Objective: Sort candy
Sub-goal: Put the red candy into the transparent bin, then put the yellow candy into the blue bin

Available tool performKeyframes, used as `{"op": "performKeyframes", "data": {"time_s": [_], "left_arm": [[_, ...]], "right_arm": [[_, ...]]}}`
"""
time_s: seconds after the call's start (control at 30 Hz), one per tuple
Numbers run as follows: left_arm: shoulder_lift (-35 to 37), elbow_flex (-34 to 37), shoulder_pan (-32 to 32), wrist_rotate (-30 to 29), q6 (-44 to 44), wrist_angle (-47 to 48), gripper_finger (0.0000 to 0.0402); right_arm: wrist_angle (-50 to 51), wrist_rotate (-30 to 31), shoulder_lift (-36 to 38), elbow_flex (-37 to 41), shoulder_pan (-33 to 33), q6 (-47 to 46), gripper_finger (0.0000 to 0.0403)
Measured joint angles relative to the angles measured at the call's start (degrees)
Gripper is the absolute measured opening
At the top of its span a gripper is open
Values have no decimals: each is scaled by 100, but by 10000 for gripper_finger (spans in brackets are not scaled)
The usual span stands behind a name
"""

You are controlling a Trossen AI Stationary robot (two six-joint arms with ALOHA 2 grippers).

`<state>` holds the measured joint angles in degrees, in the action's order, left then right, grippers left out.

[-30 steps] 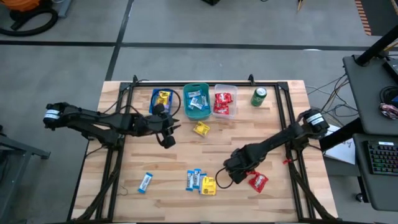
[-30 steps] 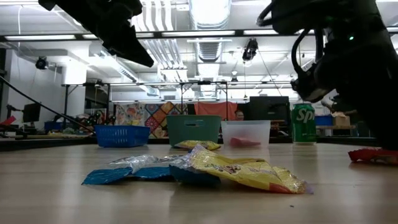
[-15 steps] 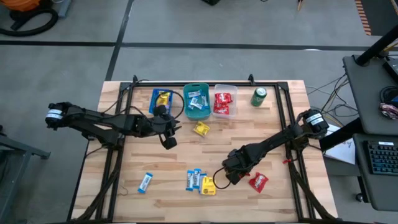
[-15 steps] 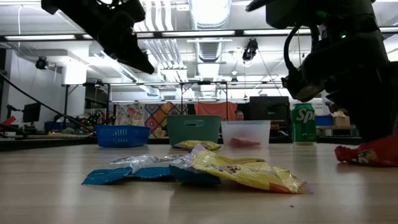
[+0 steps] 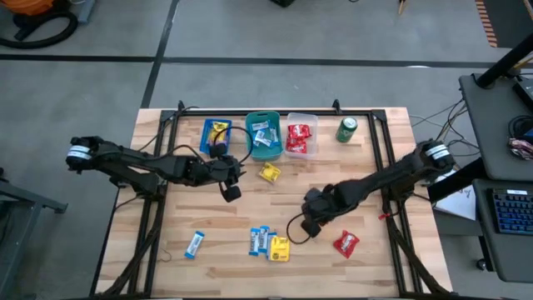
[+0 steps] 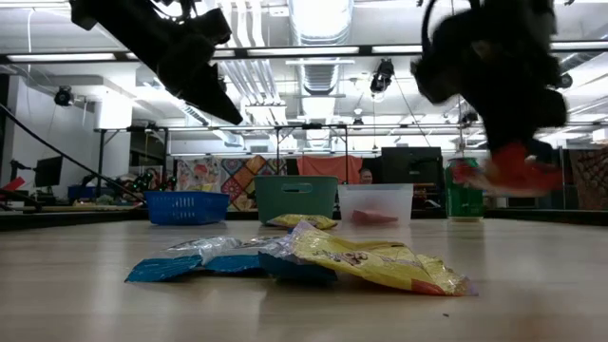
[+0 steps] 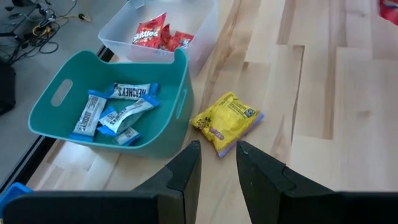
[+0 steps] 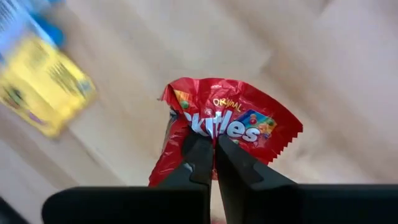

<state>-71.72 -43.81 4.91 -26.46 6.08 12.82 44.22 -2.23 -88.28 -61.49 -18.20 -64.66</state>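
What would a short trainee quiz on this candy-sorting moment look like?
1. Multiple choice: what is the right gripper shut on? A: a yellow packet. B: a red Skittles packet. C: a green soda can.
2. True or false: the teal bin holds blue-and-white Hershey's packets.
3. Fill the gap: the yellow packet just ahead of the left gripper lies ___ the teal bin (inside or outside).

Key: 1 B. 2 true. 3 outside, on the wooden table beside the bin.
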Motion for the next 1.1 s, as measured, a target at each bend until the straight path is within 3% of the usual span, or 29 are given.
{"op": "performKeyframes", "data": {"time_s": [0.17,0.43,0.63,0.77,1.1], "left_arm": [[2,0,24,2,62,-58,87],[7,0,30,3,111,-173,87],[8,0,30,4,193,-168,87],[9,0,30,4,193,-165,87],[9,0,30,7,195,-162,87]], "right_arm": [[-17,1145,601,0,466,703,9],[-473,2939,1021,0,2009,2061,9],[-1571,2667,685,0,3162,2691,13],[-1665,2369,356,0,3678,2793,29],[-1667,2287,-45,0,3849,2919,87]]}}
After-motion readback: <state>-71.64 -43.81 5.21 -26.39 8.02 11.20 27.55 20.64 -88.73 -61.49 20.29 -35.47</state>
